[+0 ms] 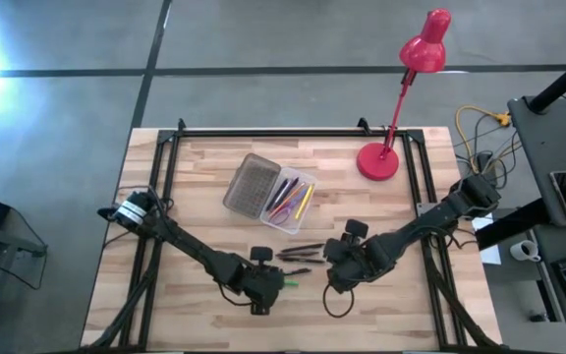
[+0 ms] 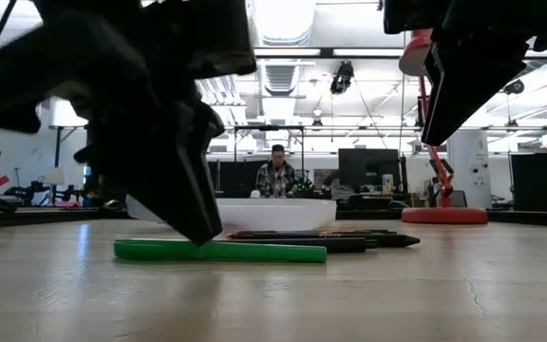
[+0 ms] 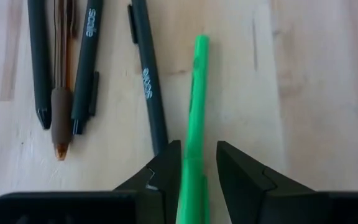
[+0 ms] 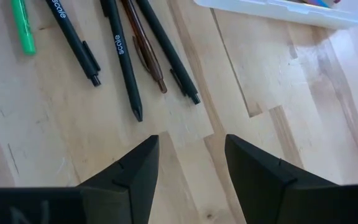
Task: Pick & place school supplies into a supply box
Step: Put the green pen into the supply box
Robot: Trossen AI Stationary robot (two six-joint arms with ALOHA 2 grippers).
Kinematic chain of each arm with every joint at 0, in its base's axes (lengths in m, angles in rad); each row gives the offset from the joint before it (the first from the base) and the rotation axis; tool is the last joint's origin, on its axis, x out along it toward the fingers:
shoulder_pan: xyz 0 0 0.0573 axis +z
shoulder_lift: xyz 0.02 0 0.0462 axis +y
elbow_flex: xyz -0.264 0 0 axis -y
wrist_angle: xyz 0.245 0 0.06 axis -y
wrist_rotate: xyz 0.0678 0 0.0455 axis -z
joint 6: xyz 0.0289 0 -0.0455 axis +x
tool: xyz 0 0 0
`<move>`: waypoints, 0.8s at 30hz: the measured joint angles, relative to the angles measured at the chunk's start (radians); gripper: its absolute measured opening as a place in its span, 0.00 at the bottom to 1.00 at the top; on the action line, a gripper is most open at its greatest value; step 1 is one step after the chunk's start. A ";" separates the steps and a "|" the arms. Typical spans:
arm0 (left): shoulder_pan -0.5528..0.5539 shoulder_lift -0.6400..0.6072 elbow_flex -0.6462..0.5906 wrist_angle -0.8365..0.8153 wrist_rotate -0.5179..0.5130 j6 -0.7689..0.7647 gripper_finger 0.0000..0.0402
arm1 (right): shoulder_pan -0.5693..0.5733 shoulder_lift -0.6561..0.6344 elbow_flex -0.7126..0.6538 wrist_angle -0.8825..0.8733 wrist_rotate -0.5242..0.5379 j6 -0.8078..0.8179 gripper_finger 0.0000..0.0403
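The green pen (image 3: 197, 81) lies flat on the wooden table (image 1: 204, 226), just beside a loose bunch of dark pens (image 3: 148, 81) and a brownish one (image 3: 61, 118). My left gripper (image 3: 199, 149) is open and down at the table, one finger on either side of the green pen's middle. My right gripper (image 4: 191, 143) is open and hangs above bare wood, short of the dark pens (image 4: 123, 62). The supply box (image 1: 263, 192) sits open farther back, with its ribbed lid flipped to the left. Yellow and pinkish items (image 1: 293, 202) lie in its tray. My left gripper comes at the green pen from above, its fingers (image 3: 166, 168) along the pen's sides near its middle. The pen lies flat on the table (image 2: 254, 251). Whether either finger touches it, I cannot tell.
A red desk lamp (image 1: 381, 157) stands on the table's far right part, its base behind the right arm. Black frame rails (image 1: 293, 132) run along the far and side edges. Bare wood lies near the front edge. A person sits in the room beyond the table (image 2: 275, 176).
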 joint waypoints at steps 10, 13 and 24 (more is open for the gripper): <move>0.001 -0.003 -0.066 0.029 0.049 0.013 0.21 | 0.000 0.000 0.000 -0.011 0.000 0.000 0.44; 0.001 -0.003 -0.069 0.029 0.050 0.013 0.21 | 0.000 0.000 0.000 -0.022 0.000 0.000 0.44; 0.027 -0.009 -0.059 0.040 0.077 0.013 0.04 | 0.014 -0.012 0.000 -0.022 0.032 0.029 0.44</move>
